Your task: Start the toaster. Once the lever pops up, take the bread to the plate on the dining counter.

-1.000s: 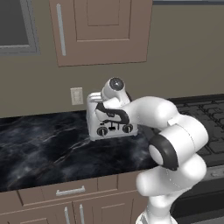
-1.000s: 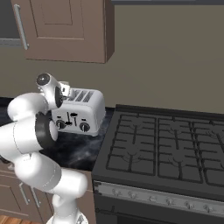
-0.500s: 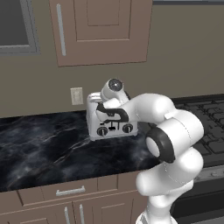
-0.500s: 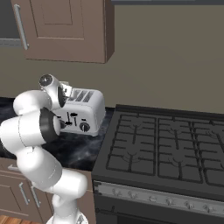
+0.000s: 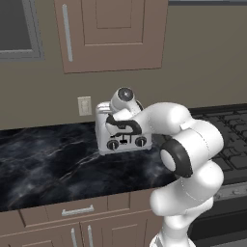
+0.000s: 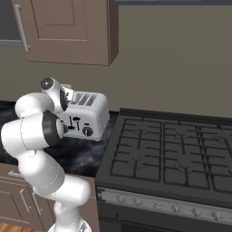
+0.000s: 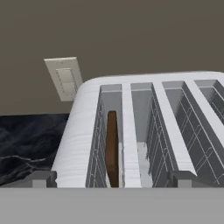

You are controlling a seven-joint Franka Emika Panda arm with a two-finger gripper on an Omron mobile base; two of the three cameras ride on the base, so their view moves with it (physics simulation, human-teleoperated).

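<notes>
Above toaster point(image 7: 144, 122) slots, open gripper point(image 7: 111, 179)

Black marble counter point(image 5: 43, 164); toaster point(image 5: 123, 141) standing on it.

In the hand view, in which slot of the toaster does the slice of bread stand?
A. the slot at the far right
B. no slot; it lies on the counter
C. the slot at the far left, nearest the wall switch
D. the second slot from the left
C: the dark slice of bread stands on edge in the leftmost slot of the toaster, on the side of the wall switch.
</notes>
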